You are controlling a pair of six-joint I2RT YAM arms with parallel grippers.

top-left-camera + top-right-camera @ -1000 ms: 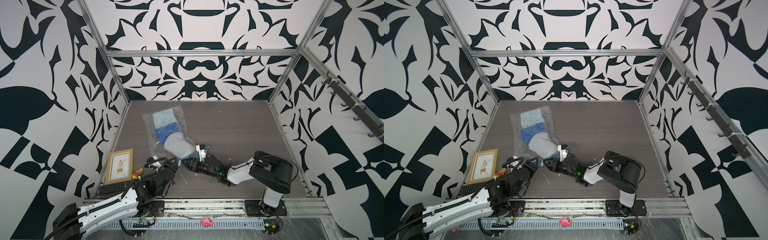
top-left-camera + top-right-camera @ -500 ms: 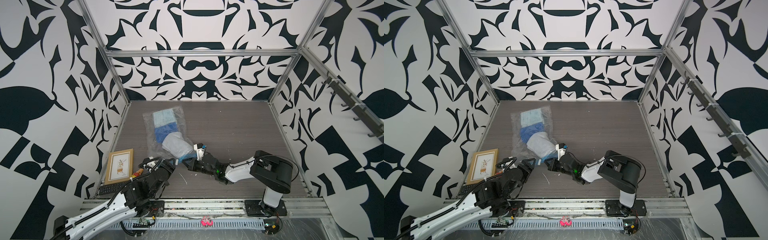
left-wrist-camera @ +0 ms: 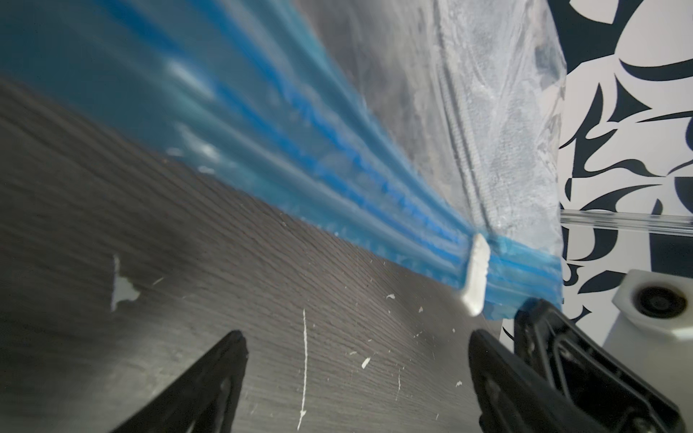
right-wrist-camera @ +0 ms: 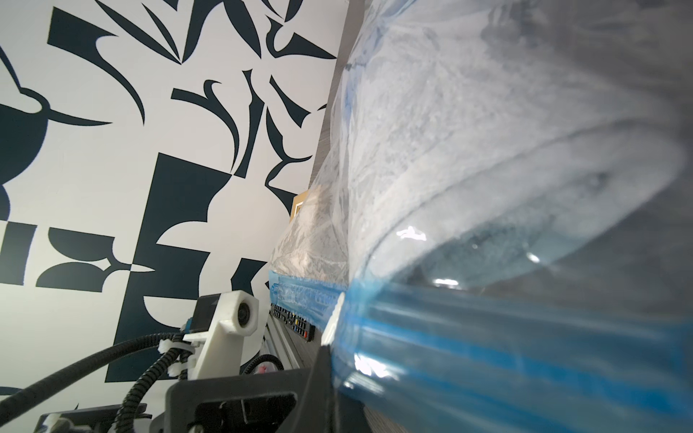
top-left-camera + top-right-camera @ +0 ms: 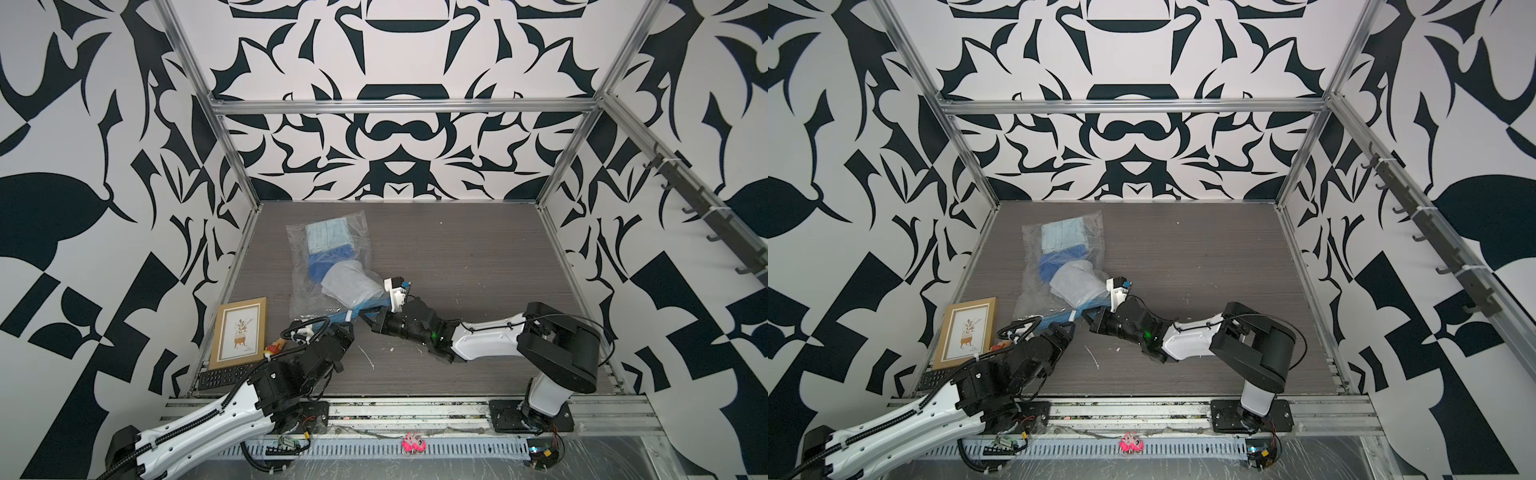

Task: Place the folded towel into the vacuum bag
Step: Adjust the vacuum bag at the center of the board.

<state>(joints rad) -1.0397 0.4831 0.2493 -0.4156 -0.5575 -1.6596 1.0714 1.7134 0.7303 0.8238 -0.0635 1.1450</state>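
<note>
**Vacuum bag**: lies on the left half of the table, its mouth end lifted. Its blue zip strip is at the near end, toward the arms.

**Pale grey folded towel**: visible through the plastic just inside the mouth. A dark blue cloth and a light blue cloth lie deeper in. Whether the towel's near edge is fully past the strip cannot be confirmed.

**Right gripper**: fingers pressed together, apparently pinching the zip strip partway along, close by the white slider clip.

**Left gripper**: fingers spread wide and holding nothing, low over bare table just short of the strip.

**Assessment:** insertion looks all but complete. To finish well, the right grip should hold the mouth steady and slightly raised. The left fingers should then nudge the towel deeper from outside the film, low and slow.

**Risks:** the thin plastic may slip from the pinch, and the towel may bunch on the strip.
</note>
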